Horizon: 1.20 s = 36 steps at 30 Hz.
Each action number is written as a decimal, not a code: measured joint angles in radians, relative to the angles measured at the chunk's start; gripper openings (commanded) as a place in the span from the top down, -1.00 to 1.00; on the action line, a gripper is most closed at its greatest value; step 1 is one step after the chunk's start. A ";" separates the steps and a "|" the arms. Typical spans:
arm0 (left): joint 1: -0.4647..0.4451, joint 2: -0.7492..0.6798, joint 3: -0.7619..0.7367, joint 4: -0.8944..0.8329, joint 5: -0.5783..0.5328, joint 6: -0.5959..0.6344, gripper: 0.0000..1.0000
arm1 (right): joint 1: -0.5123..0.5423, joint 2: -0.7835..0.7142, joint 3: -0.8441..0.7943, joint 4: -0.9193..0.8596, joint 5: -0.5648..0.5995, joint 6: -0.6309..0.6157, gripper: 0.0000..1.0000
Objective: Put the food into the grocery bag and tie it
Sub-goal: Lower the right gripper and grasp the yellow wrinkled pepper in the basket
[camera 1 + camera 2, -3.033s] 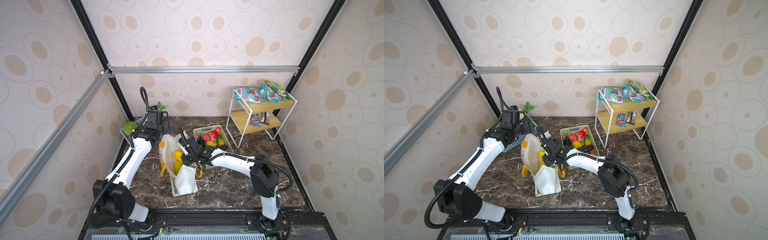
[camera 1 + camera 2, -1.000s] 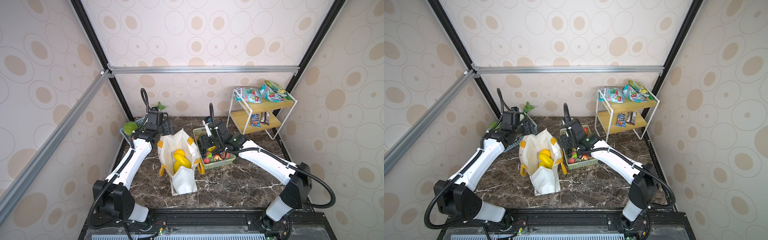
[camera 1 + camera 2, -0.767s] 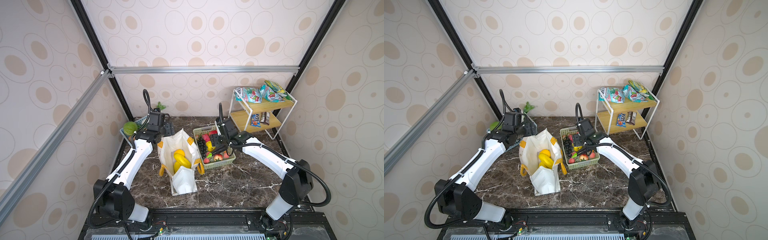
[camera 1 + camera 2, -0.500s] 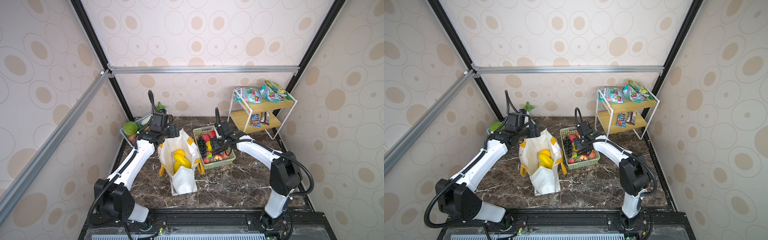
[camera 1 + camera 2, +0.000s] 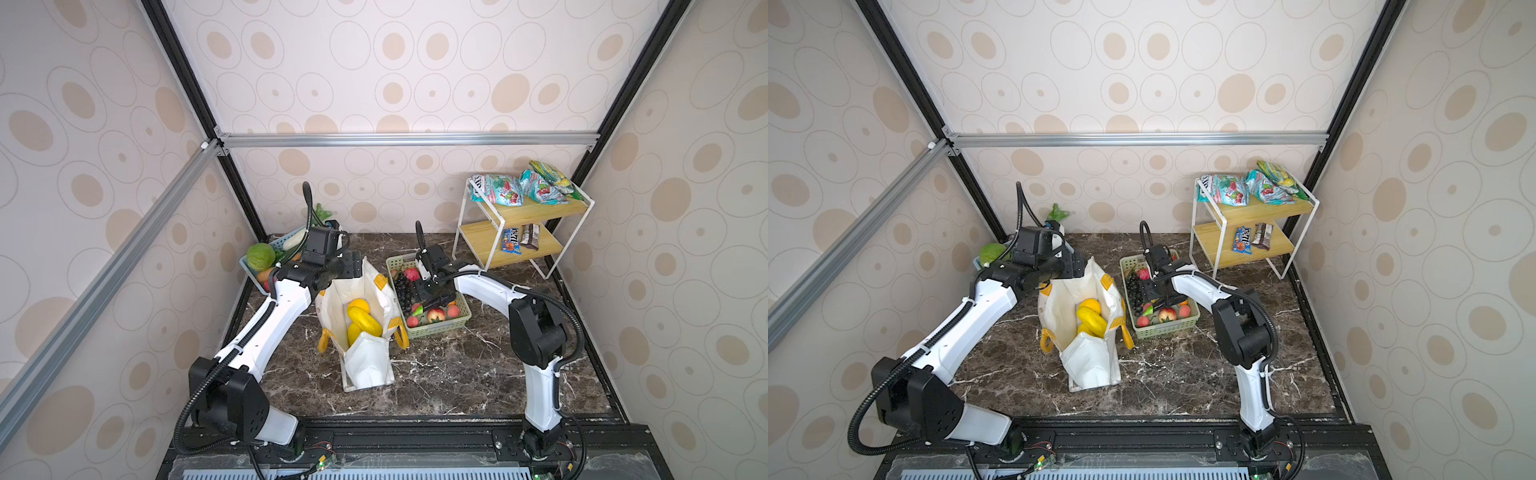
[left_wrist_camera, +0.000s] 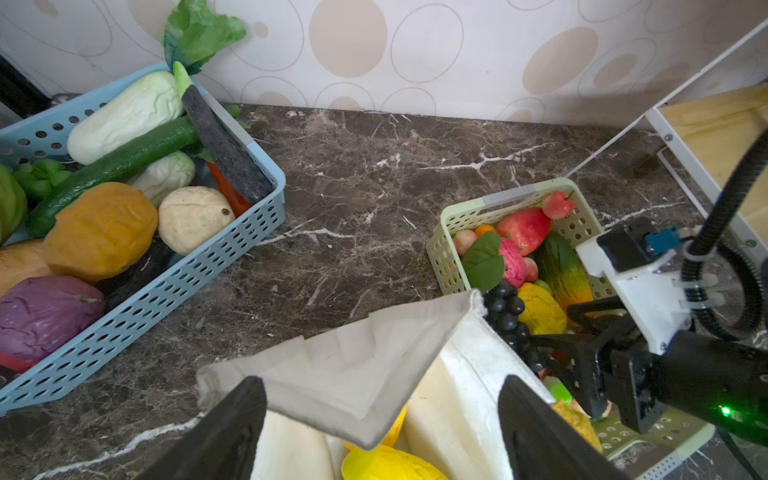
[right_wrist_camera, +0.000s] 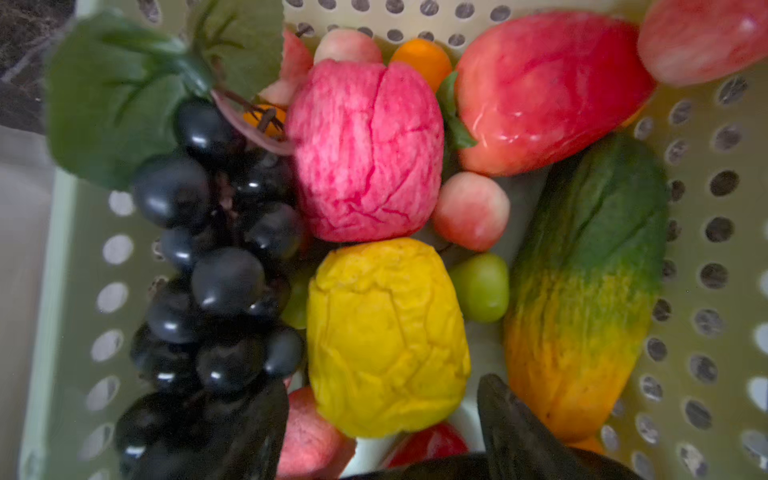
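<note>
Now my left gripper [image 6: 380, 382] sits released astride the rim of the grocery bag [image 5: 368, 365], mid-frame; my right gripper [image 7: 380, 386] hangs unclenched over a yellow fruit [image 7: 386, 332] in the green basket [image 5: 440, 329].

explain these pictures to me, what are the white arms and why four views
These are two white robot arms at a dark marble tabletop, each ending in a black two-fingered gripper. Two pictures look down from overhead; the two close-ups come from cameras on the arms' wrists. In the middle stands a cream fabric tote bag with yellow-orange handles, with orange and yellow toy fruits inside. Near it sit a green plastic lattice basket of toy fruit and a blue plastic lattice basket of toy vegetables; a small wooden shelf rack carries snack packets. The left gripper is open astride the bag's rim. The right gripper is open over a crinkled yellow toy fruit in the green basket. Nothing is held.
</note>
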 measured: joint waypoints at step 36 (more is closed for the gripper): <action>0.000 0.000 -0.014 0.008 -0.008 0.001 -0.76 | -0.010 -0.101 0.025 -0.061 0.004 -0.066 -0.08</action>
